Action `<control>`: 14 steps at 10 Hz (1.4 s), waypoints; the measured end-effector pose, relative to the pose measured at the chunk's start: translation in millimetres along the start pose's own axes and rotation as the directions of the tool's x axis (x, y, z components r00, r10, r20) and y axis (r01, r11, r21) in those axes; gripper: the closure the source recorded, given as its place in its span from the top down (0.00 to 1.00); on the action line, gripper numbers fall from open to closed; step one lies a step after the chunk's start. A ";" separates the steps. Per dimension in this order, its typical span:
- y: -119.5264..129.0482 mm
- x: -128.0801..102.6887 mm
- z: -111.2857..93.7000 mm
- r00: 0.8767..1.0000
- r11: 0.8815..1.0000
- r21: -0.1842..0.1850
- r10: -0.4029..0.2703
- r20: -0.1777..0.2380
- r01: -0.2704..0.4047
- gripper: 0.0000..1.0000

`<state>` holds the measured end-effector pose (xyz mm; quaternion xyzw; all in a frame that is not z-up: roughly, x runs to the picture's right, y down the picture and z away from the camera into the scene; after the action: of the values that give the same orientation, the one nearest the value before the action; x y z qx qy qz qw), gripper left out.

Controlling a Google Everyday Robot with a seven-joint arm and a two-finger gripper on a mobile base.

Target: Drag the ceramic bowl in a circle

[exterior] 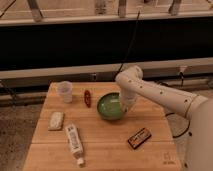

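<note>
ceramic bowl (109, 108): centre of counter (100, 156), right of cup (65, 91)
tool (125, 106): at the ceramic bowl's right rim
wrapped bar (139, 138): front right

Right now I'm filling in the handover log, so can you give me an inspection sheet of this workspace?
Surface: wooden table, plank top.
Job's things: ceramic bowl, green, upright, near the table's middle.
Clutter: plastic cup, small reddish item, pale packet, white tube, dark bar.
Grippers: claw down at the bowl's rim, on the side nearest the arm.
Cables: black cable rising behind the arm.
Surroundings: dark wall band, speckled floor.
</note>
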<state>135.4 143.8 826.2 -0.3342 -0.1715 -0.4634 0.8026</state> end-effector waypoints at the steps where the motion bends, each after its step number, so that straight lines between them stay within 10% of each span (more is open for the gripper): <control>1: 8.8 -5.4 0.4 1.000 1.000 -0.004 -0.024 0.007 0.024 0.00; 8: 97.8 37.3 -3.0 0.998 0.996 -0.056 0.064 0.000 -0.064 0.00; 14: 70.2 85.7 0.1 0.989 0.986 -0.078 0.145 -0.026 -0.146 0.00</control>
<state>239.5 114.3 849.9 -0.3729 -0.1202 -0.4134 0.8220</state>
